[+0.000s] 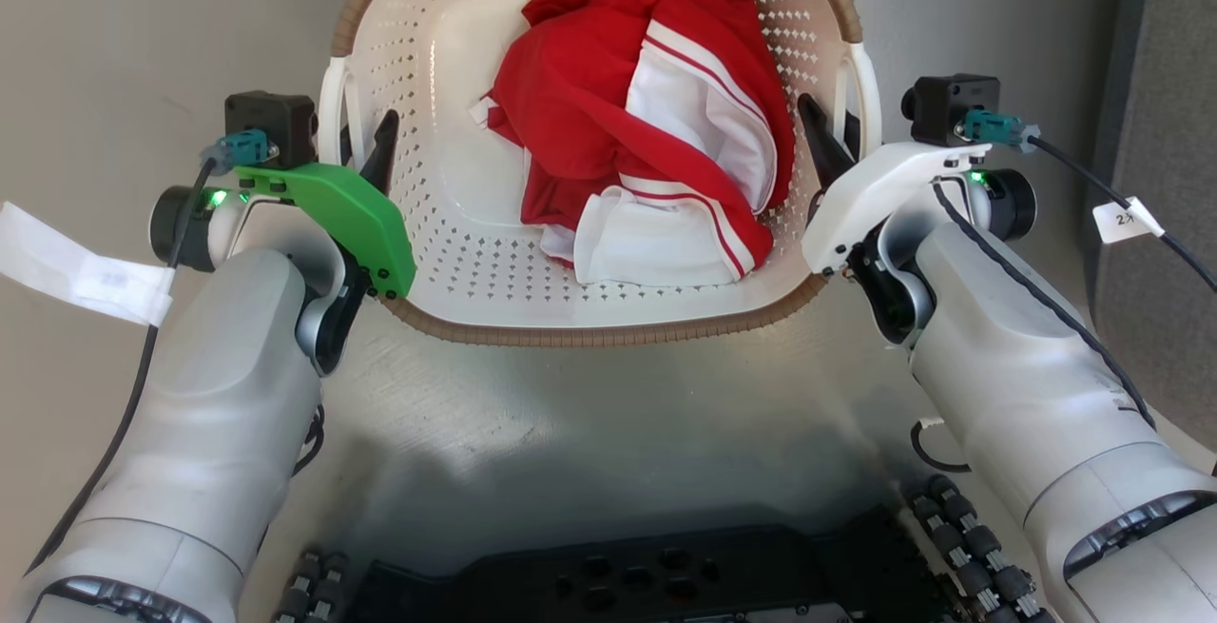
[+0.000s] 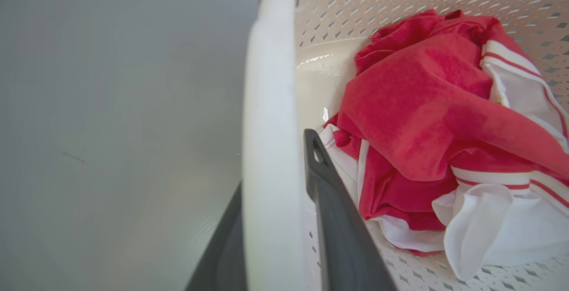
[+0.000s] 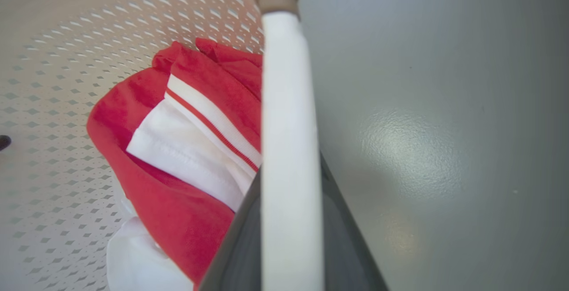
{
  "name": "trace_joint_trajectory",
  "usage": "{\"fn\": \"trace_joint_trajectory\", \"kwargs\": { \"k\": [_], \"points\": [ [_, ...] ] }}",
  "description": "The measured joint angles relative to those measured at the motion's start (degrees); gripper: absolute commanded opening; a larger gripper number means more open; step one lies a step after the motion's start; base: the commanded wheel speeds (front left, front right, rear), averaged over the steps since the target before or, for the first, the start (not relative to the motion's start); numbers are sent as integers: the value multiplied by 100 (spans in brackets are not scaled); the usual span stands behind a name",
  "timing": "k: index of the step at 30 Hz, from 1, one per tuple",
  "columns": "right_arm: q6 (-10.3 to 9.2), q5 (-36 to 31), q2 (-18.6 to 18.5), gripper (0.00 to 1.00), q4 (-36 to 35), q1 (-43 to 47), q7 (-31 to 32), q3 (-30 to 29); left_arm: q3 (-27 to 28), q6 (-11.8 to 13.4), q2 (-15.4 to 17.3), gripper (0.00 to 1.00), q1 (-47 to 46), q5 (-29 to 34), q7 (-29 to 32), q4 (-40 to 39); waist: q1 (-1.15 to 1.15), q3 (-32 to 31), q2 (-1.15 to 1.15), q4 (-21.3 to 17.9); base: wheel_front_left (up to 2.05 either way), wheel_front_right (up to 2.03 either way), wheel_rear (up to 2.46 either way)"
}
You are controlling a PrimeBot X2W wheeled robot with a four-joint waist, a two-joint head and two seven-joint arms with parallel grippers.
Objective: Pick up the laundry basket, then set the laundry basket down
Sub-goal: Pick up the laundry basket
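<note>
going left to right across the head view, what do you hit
white paper tag → left tool → red and white clothing inside the laundry basket → right tool → small cable tag

A white tag (image 1: 1125,220) on a black cable (image 1: 1079,169) reads "2", the rest unclear.
</note>
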Motion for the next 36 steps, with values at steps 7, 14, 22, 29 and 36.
{"fn": "trace_joint_trajectory", "kwargs": {
  "k": [7, 14, 22, 29, 36],
  "points": [
    [12, 131, 5, 0, 167, -2, -83, 107, -185, 0, -1, 0, 1, -253, -98, 111, 0, -249, 0, -5, 0, 0, 0],
    [64, 293, 20, 0, 325, -56, -85, 255, -327, 0, -10, 0, 12, -566, -124, 248, 0, -673, 0, -21, 0, 0, 0],
    [155, 545, 21, 0, 533, -57, 168, 465, -514, 0, -49, 0, 100, -911, 92, 422, 0, -1274, 0, -49, 0, 0, 0],
    [163, 824, 36, 0, 692, -55, 678, 693, -679, 0, -51, 0, 270, -1189, 375, 535, -1, -1912, 0, -94, 0, 0, 0],
    [180, 1003, 44, 0, 837, -2, 1023, 855, -786, 0, -68, 0, 459, -1448, 630, 586, -1, -2485, 0, -134, 0, 0, 0]
  ]
}}
